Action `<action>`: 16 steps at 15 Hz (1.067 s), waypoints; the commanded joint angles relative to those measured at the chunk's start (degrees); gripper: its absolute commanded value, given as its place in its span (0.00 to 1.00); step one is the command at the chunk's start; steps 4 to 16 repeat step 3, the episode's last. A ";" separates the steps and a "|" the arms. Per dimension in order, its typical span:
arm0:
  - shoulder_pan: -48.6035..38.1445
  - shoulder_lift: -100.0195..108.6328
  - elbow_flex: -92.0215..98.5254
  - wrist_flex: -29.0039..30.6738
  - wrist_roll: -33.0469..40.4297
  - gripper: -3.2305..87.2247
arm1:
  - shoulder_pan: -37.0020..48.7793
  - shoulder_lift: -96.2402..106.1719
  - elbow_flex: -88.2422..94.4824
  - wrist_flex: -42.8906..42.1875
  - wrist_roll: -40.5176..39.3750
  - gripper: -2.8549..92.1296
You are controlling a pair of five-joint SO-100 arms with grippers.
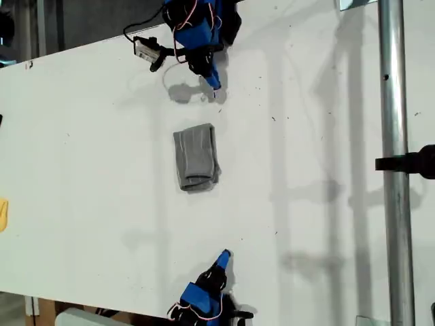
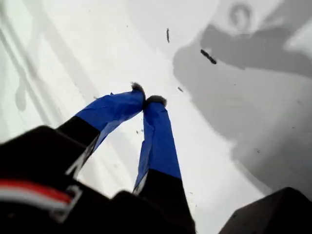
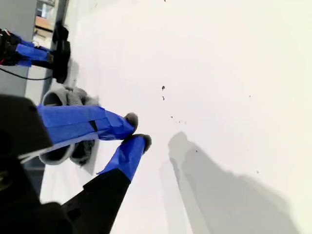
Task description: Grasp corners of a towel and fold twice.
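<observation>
Fingers of my first gripper and second gripper are pressed together, empty, with the towel folded mid-desk, arms at its 12 and 6 o'clock in the exterior view; its bunched 6 o'clock end may spring open.

Grey towel; white table; blue tape on tools.

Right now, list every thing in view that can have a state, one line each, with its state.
towel: folded into a small bundle, lying on the table, free of both grippers.
my first gripper: shut, tips touching, empty, over bare table.
my second gripper: shut, tips nearly touching, empty, with the towel behind it.
table: white, marked with small dark specks.
</observation>
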 commanded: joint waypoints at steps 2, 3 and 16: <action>-0.88 0.35 0.35 -0.09 0.26 0.08 | -6.86 -0.09 -1.41 0.09 -0.09 0.08; -0.88 0.35 0.35 -0.09 0.26 0.08 | -7.82 -0.09 -1.41 0.09 -0.09 0.08; -0.88 0.35 0.35 -0.09 0.26 0.08 | -7.82 -0.09 -1.41 0.09 -0.09 0.08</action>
